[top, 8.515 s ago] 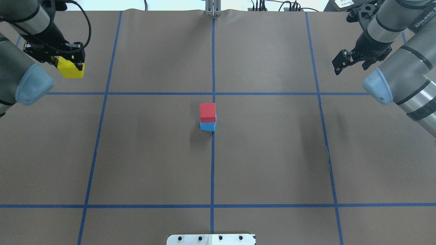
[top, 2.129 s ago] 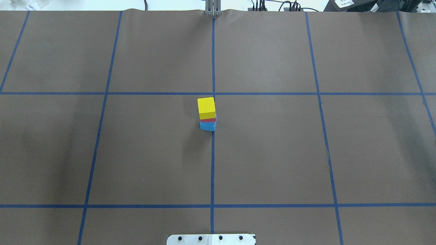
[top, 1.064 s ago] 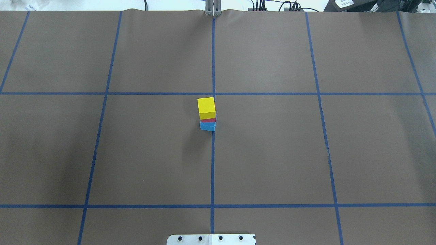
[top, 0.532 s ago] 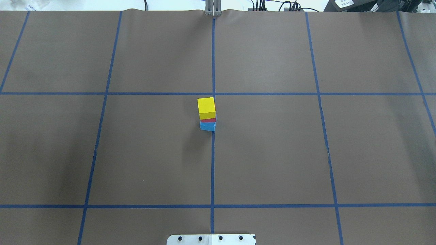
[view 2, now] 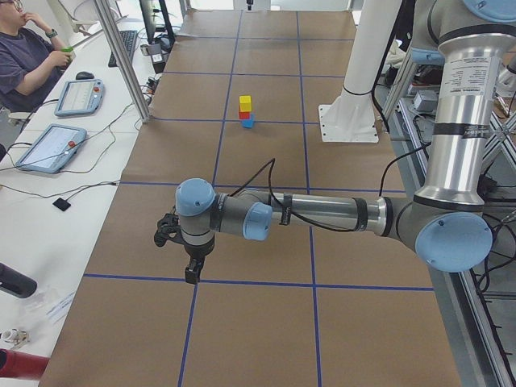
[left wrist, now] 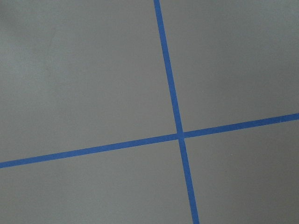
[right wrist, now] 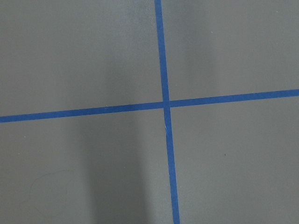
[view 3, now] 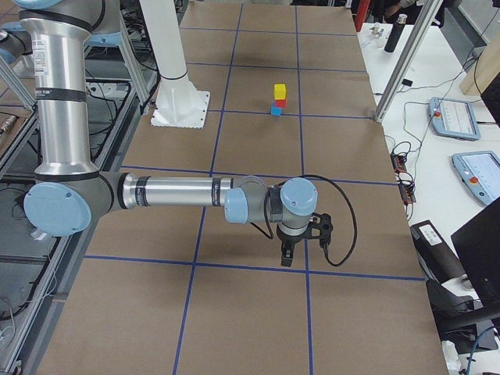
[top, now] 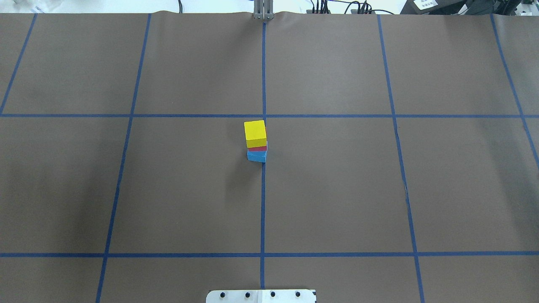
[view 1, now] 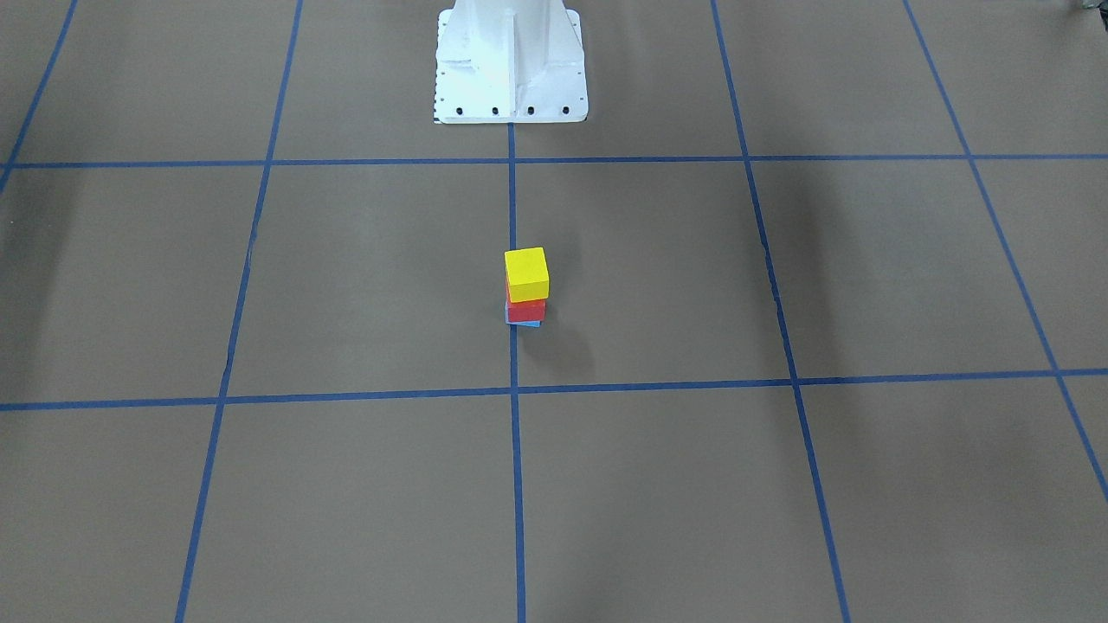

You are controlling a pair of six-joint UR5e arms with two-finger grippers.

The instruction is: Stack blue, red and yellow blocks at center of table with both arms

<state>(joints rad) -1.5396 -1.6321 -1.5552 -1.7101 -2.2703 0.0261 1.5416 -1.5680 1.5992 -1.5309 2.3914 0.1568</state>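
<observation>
Nearest us in the overhead view is the robot's white base plate (top: 261,296), at 6 o'clock on the table (top: 337,189). Both arms reach out high over the table's ends. The left gripper (view 2: 191,274) hangs fingers-down well above a crossing of blue tape (view 2: 197,282), and the right gripper (view 3: 287,256) hangs the same way above a crossing at its own end. Each shows only from the side, but both are spread wide and neither has hold of anything. Each wrist camera shows only brown paper and a tape crossing. Farther on, at 12 o'clock from the plate and well apart from both grippers, the stack stands at the table's centre. It touches the centre line with its 3 o'clock side. The blue block (top: 256,157) lies at the bottom, turned a little askew, the red block (top: 257,148) rests on it, and the yellow block (top: 255,131) sits upright on top.
</observation>
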